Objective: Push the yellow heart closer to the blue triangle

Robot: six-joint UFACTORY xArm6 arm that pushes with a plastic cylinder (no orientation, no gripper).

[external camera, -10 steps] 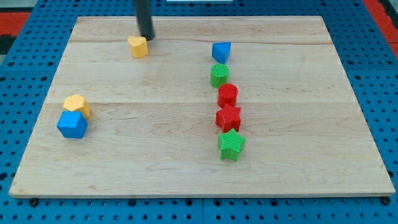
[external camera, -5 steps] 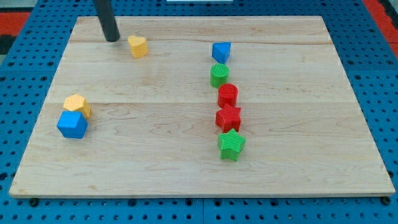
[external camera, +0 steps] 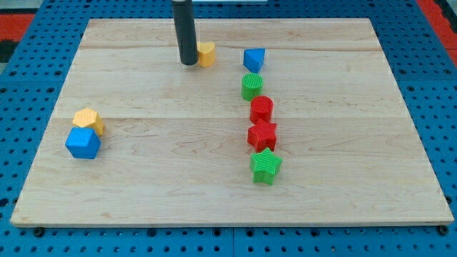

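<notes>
The yellow heart [external camera: 206, 53] lies near the view's top, a little left of centre. The blue triangle [external camera: 253, 58] sits to its right with a small gap between them. My tip [external camera: 188, 62] rests on the board right against the heart's left side; the dark rod rises from it toward the view's top and hides the heart's left edge.
Below the blue triangle runs a column: a green block [external camera: 251, 86], a red block [external camera: 261, 109], a red star-like block [external camera: 262, 135] and a green star [external camera: 265, 165]. At the view's left a yellow block [external camera: 88, 119] touches a blue block [external camera: 83, 143]. The wooden board [external camera: 357, 143] lies on a blue pegboard.
My tip went from above the heart to its left, then swept right. The yellow heart has slid right, toward the blue triangle. The other blocks have not moved.
</notes>
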